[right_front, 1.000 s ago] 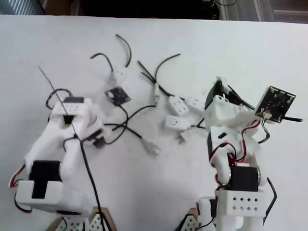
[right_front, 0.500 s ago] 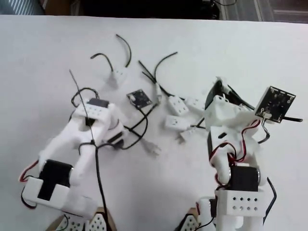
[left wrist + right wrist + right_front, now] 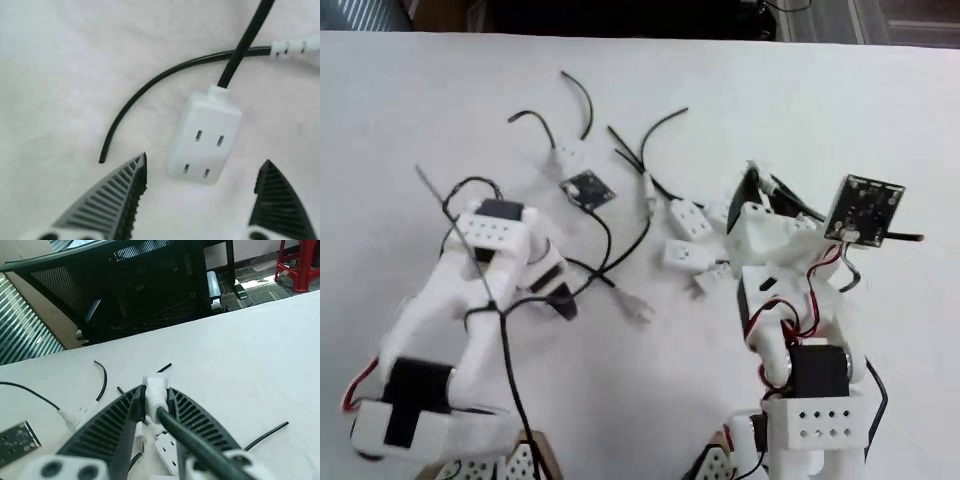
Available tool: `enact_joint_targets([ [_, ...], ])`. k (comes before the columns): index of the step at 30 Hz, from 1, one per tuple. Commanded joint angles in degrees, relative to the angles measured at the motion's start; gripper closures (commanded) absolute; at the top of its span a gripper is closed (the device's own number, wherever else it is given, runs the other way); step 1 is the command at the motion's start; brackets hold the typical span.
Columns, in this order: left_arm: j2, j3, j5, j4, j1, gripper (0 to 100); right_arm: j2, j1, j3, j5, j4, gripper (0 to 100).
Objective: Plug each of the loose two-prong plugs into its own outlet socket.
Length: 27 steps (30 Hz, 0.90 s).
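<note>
My left gripper [image 3: 206, 162] is open, its jaws on either side of a white outlet socket [image 3: 204, 137] that lies face up on a black cord, untouched. That is probably the socket [image 3: 568, 152] left of mid-table. My right gripper [image 3: 156, 390] is shut on a white two-prong plug [image 3: 154, 385] whose black cord runs back along the fingers. In the high view this gripper [image 3: 755, 185] is held above a cluster of white sockets [image 3: 688, 218] [image 3: 685, 255]. A loose plug [image 3: 638, 308] lies mid-table with its prongs showing.
Black cords [image 3: 610, 235] loop across the middle of the white table [image 3: 880, 110]. Another white plug [image 3: 645, 185] lies between the two arms, and a smaller one [image 3: 710, 278] by the sockets. A black mesh chair [image 3: 150, 285] stands beyond the far edge.
The left arm swung right and then back left, ending over the socket left of mid-table. The right arm has shifted slightly left with the plug still held.
</note>
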Motion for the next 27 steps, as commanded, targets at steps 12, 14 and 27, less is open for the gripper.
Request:
enact_joint_targets([
  [12,-24.57,2.2,5.98,5.36,-20.88,66,10.59,-24.22,-0.26,9.49,6.46,98.0],
  [14,-26.33,5.54,5.98,3.78,-22.02,66,15.34,-28.44,-0.35,9.49,5.93,98.0],
  [27,-42.86,29.63,9.32,-8.18,-31.96,66,41.01,-44.62,-10.02,8.88,-1.36,98.1],
])
